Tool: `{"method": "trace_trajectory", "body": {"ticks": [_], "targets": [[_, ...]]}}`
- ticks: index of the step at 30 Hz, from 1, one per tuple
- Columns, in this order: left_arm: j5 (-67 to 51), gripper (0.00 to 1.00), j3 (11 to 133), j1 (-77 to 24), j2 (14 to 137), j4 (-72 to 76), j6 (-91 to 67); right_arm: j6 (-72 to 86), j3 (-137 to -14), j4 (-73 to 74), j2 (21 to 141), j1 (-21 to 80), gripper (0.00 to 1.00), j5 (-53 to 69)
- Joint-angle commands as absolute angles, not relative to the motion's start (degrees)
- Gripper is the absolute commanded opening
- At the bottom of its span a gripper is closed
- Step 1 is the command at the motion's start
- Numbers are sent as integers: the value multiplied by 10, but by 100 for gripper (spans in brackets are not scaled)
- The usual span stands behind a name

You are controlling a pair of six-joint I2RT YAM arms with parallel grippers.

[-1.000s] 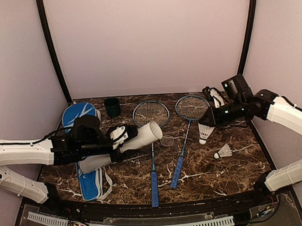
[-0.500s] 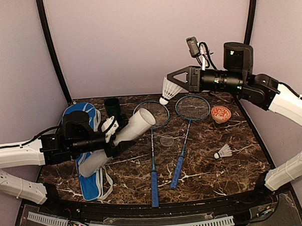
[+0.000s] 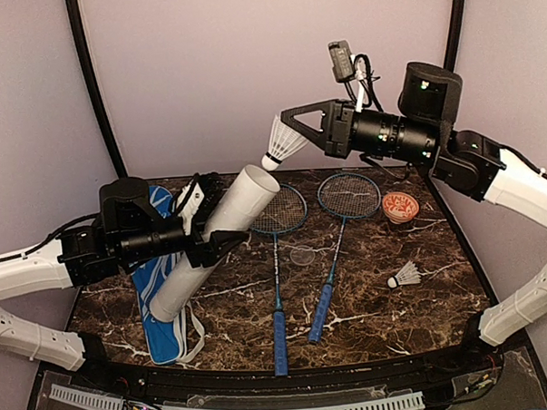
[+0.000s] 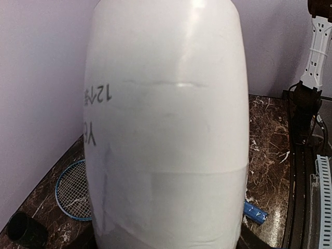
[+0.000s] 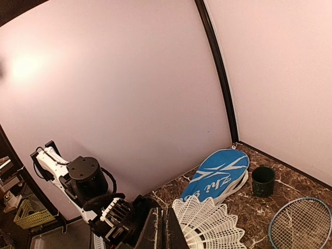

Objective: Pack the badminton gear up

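My left gripper (image 3: 205, 232) is shut on the long white tube (image 3: 216, 244) and holds it tilted, open end (image 3: 256, 180) up and to the right. The tube fills the left wrist view (image 4: 166, 135). My right gripper (image 3: 294, 131) is shut on a white feather shuttlecock (image 3: 284, 141), held in the air just above and right of the tube's open end; it also shows in the right wrist view (image 5: 210, 225). A second shuttlecock (image 3: 405, 275) lies on the table at the right. Two blue-handled rackets (image 3: 276, 259) (image 3: 335, 257) lie in the middle. The blue racket bag (image 3: 159, 283) lies at the left under the tube.
A small orange bowl (image 3: 400, 206) sits at the back right. A clear round lid (image 3: 302, 255) lies between the racket shafts. The small dark cup (image 5: 263, 180) stands beside the bag's far end, hidden by my left arm in the top view. Walls close off three sides.
My left gripper has raised the tube to a steeper tilt. My right gripper has carried the shuttlecock a little left and up, closer to the tube's open end.
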State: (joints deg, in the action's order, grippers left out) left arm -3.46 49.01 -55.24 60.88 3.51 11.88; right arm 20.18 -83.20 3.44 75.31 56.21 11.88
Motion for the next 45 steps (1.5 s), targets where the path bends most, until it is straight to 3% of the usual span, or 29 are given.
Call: {"method": "trace_trajectory", "body": {"ticks": [1,16,37,38,39,41,45], "targets": [[-63,35,497,-555,627,91,94,196,-860,9,758,573,0,112],[-68,36,473,-556,627,178,66,196,-842,17,795,597,0,112],[-83,37,463,-556,632,173,81,196,-839,102,760,597,0,112],[-88,37,463,-556,633,174,80,196,-840,103,763,597,59,144],[-91,37,462,-556,633,177,79,196,-842,103,768,597,68,174],[-95,37,460,-556,634,182,78,173,-847,98,781,597,66,195],[-98,37,454,-556,632,192,81,179,-861,98,807,597,73,212]]}}
